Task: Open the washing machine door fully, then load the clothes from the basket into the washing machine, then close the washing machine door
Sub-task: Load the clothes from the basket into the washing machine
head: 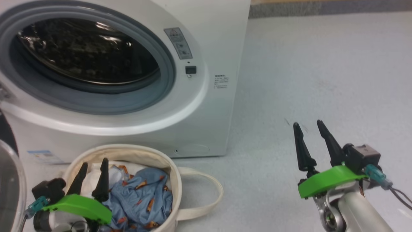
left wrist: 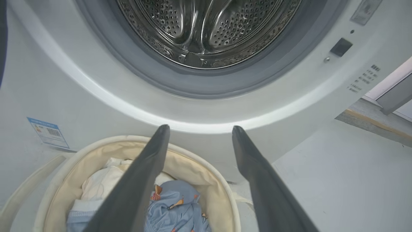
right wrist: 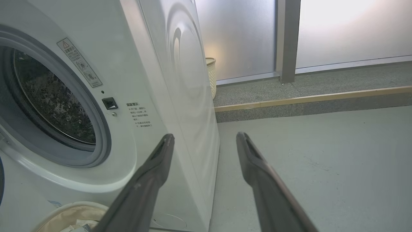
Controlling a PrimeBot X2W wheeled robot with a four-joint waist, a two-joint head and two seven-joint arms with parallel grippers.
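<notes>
Left arm nearer
Left gripper (head: pixel 94 162), jaws wide and empty, over cream canvas basket (head: pixel 128 149); light-blue orange-printed clothes (head: pixel 141 193) at its four o'clock.

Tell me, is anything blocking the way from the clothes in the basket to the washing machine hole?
Nothing I can see. The door is swung aside at the left, the washing machine stands open right behind the basket, and the open left gripper hovers over the clothes.
</notes>
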